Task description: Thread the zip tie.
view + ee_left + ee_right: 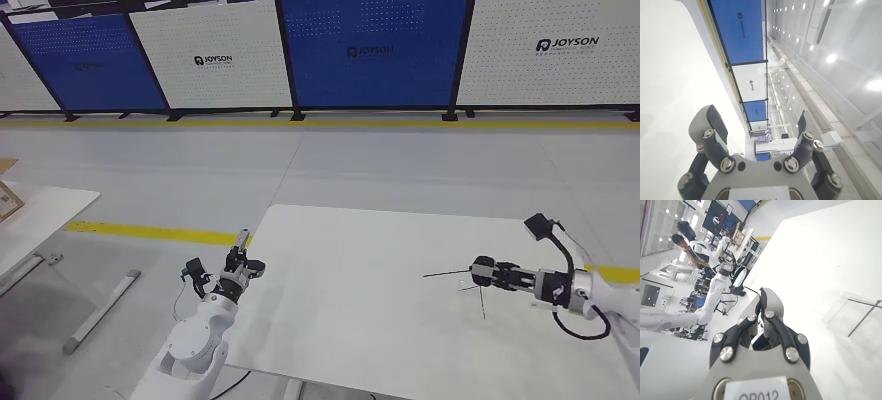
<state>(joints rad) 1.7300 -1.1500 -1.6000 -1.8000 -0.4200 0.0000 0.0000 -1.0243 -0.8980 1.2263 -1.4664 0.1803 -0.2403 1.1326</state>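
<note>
My right gripper [475, 271] [761, 297] hovers over the right side of the white table [340, 300] and is shut on a thin black zip tie [445, 272]. The tie's strap [750, 290] sticks out past the fingertips towards the table's middle. Close by, a second black zip tie [481, 303] [862, 320] lies on a clear block [840, 315]. My left gripper [242, 243] [759, 121] is raised at the table's left edge. It is open, holds nothing, and stands far from both ties.
Another white table [40, 215] stands to the left, with a gap of floor in between. A yellow floor line [150, 233] runs behind the work table. Blue and white panels [370, 50] close off the back.
</note>
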